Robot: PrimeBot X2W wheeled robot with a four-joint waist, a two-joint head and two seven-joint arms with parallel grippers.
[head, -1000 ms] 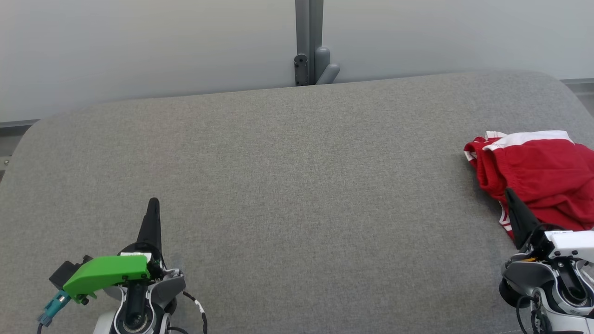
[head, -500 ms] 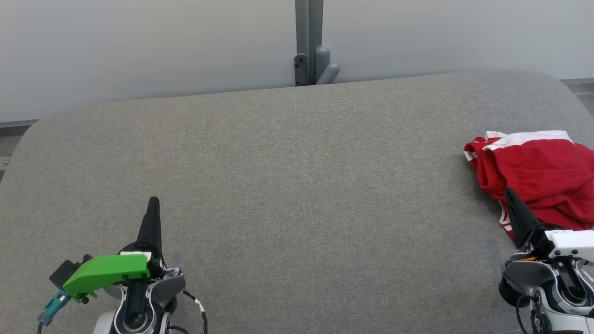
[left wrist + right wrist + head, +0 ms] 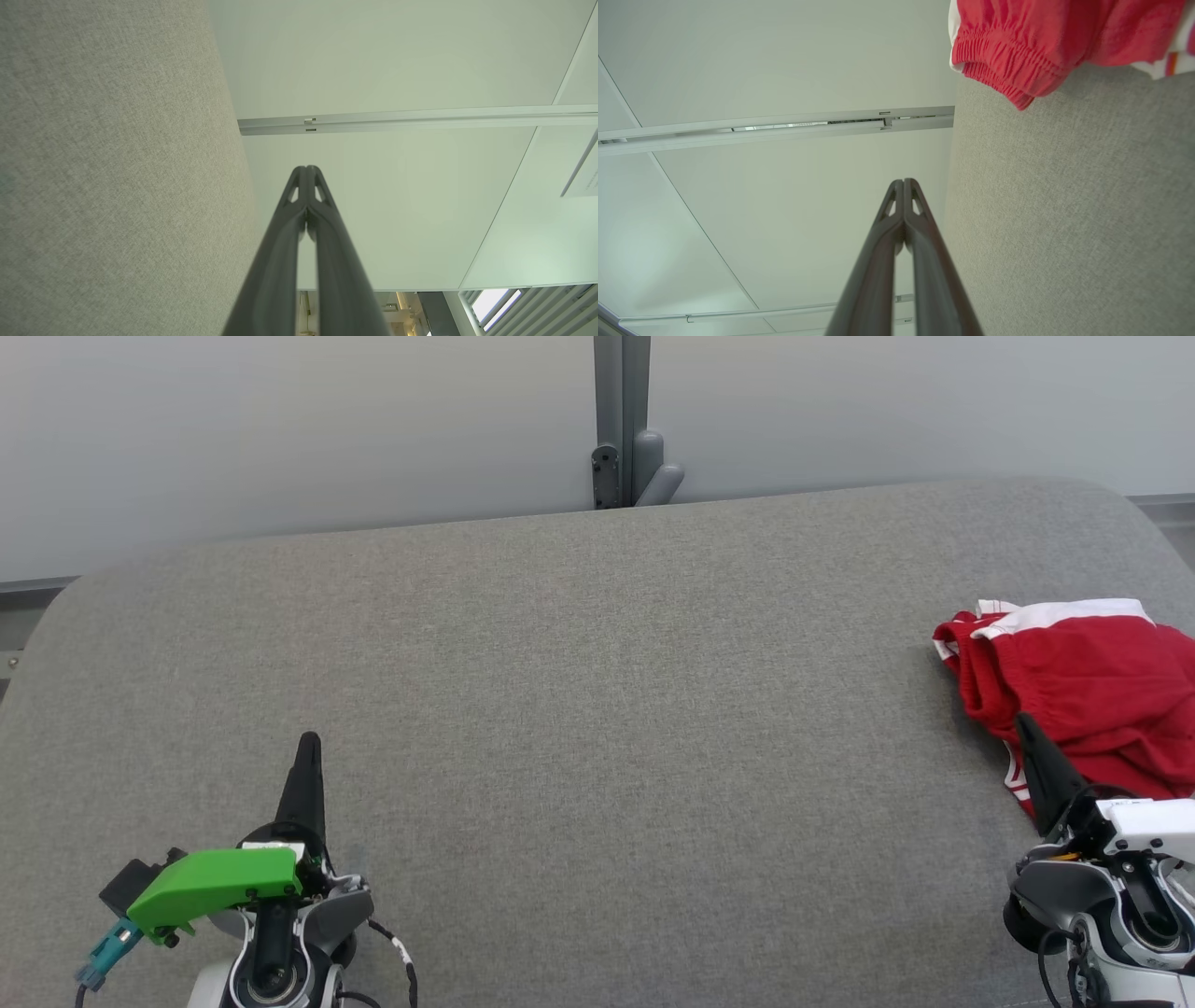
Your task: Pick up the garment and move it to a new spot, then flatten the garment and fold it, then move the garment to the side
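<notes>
Both pressed together, empty: left gripper, right gripper. Red garment bunched right on worktop: soft, light, limp; take elastic hem.

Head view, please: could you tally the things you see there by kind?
garment, red and white: 1
grippers, left gripper and right gripper, both shut: 2
grey fabric surface: 1
Total: 4

right end effector: closed, empty | red garment: crumpled on grey cushion
</notes>
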